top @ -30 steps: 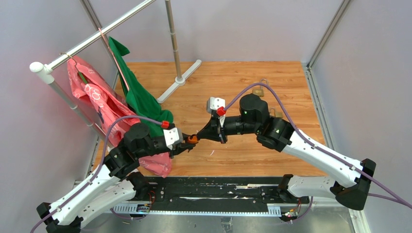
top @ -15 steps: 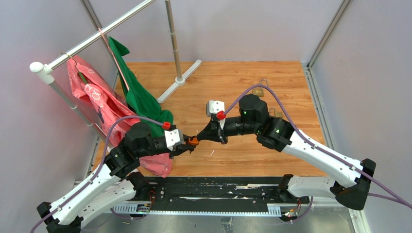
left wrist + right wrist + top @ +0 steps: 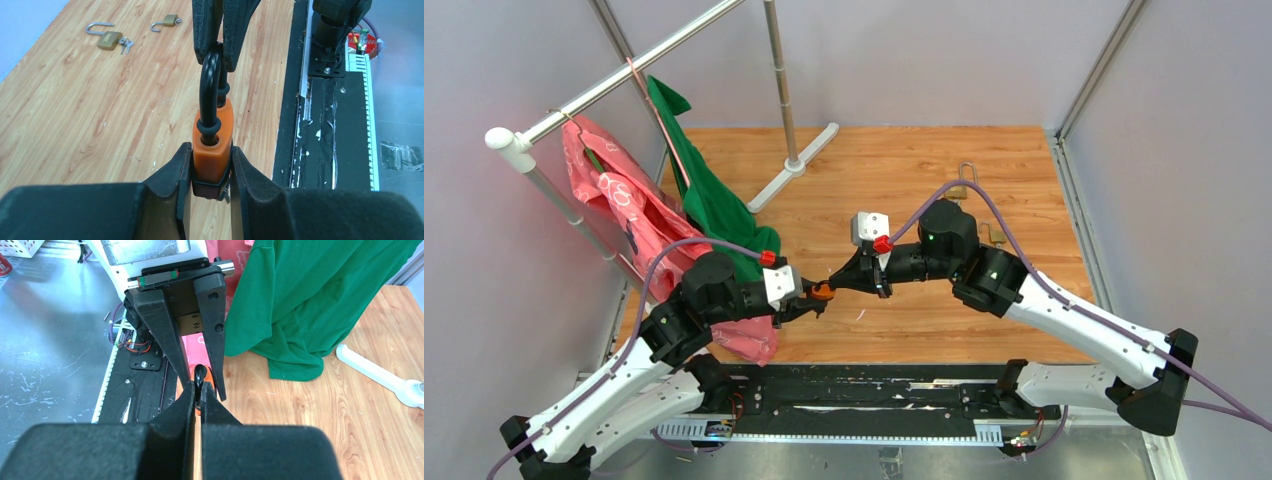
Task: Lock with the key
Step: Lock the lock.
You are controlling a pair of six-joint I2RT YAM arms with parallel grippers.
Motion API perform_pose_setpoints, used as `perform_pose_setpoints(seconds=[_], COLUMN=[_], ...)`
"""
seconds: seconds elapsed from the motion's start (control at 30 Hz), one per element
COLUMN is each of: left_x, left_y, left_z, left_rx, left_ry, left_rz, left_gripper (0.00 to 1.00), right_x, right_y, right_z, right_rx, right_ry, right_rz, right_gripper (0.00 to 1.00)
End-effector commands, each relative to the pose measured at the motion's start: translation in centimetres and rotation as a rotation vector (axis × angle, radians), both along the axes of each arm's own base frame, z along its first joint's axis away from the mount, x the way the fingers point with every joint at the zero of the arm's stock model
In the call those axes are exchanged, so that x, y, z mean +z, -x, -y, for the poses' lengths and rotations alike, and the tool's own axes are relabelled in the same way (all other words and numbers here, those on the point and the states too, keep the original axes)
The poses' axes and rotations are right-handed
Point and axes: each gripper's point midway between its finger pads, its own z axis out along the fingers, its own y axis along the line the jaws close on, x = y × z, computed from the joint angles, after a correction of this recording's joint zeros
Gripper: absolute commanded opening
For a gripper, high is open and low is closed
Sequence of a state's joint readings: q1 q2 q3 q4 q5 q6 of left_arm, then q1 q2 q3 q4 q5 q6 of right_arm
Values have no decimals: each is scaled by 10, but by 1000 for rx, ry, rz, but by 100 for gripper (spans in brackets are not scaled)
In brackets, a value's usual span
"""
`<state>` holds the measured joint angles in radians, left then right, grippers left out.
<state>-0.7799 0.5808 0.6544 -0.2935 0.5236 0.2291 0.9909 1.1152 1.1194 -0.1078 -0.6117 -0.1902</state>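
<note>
Gripping the orange padlock (image 3: 214, 145) by the flat sides of its body with the left gripper (image 3: 210, 162), opened only partway, no wider than the lock itself. Pinching the top of the black shackle (image 3: 210, 85) with the right gripper (image 3: 219, 52), squeezed nearly flat on the thin bar. Holding the lock in the air between the two arms, tip to tip, above the near part of the wooden table (image 3: 924, 160) and not far from the black base rail (image 3: 854, 395). Pointing the shackle toward the right arm, with its nearer leg seated in the orange body; not telling, from these views, how the farther leg is sitting. Hiding the bottom end of the lock between the left fingers (image 3: 172, 175), so showing nothing of the keyhole side. Working well apart from a brass padlock (image 3: 109, 40) lying flat at the far side of the table with small keys (image 3: 126, 46) touching it, and from a second brass padlock (image 3: 171, 20) near that one, its shackle hooked open. Sharing the scene, on the left, with a clothes rail (image 3: 502, 138) carrying a pink garment (image 3: 609, 190) and a green cloth (image 3: 709, 200), and with the rail's white foot (image 3: 799, 160) resting on the wood.
</note>
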Motion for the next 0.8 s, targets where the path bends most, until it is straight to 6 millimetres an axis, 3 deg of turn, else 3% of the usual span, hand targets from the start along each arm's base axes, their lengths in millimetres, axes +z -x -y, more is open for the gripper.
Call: perform_pose_setpoints(seconds=[0.0,0.27,0.47,0.63,0.77], left_x=[54,84,98,121,144], left_y=[16,13,14,12,13], left_z=[10,8,4,2,1], left_rx=[-118,-61,-55,-34,-41], left_ry=[140,239,265,328,369], left_rz=[134,124,168,212,266], left_gripper=[0,0,0,0,0], right_x=[-12,-43,-57,-76,-96], right_y=[-15,-5,19,9,11], right_z=[-7,0,7,3,1], right_rx=[-43,-20,88,13,32], right_ry=[6,58,66,78,94], right_rz=[65,11,-31,-81,-97], right_gripper=[0,0,0,0,0])
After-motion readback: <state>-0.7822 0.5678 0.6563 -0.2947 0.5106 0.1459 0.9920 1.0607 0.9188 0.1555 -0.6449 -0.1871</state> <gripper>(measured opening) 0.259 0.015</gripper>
